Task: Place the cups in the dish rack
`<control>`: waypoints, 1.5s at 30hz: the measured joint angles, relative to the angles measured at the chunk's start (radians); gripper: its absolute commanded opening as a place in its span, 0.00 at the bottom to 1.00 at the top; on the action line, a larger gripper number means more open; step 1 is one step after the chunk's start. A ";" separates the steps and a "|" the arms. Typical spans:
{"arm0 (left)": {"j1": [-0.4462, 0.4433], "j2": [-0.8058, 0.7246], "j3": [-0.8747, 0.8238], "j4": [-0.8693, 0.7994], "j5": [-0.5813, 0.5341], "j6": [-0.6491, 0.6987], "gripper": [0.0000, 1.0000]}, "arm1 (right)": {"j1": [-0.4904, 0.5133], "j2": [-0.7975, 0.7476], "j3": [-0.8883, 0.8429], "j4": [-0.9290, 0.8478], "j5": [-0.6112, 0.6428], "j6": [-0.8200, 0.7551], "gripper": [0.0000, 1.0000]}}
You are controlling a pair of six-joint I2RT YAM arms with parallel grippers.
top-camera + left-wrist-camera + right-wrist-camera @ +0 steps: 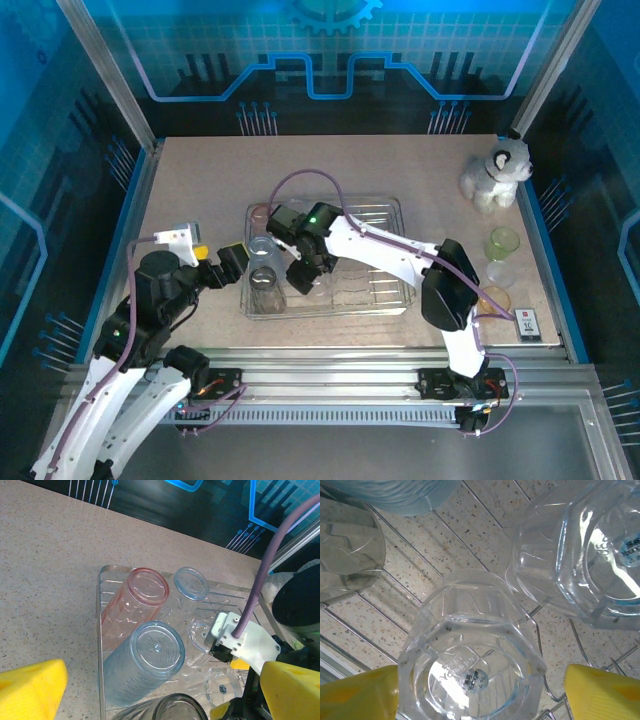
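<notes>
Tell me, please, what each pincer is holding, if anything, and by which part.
Nothing is held. The right pincer stands open around a clear cup without clamping it; the left pincer is open and empty.

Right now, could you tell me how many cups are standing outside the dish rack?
3, in a row by the table's right edge: a green cup, a clear cup just nearer, and an amber cup nearest. The right arm may hide others.
</notes>
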State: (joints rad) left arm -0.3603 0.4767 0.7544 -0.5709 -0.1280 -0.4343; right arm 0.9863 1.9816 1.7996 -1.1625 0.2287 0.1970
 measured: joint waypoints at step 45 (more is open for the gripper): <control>0.000 0.059 -0.040 0.056 0.042 -0.034 0.99 | -1.068 -1.041 -0.819 0.334 -0.386 0.229 0.77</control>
State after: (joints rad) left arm -0.3603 0.5354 0.7143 -0.5152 -0.0856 -0.4683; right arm -0.0818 0.9409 0.9806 -0.8284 -0.1577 0.4255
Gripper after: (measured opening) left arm 0.992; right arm 0.766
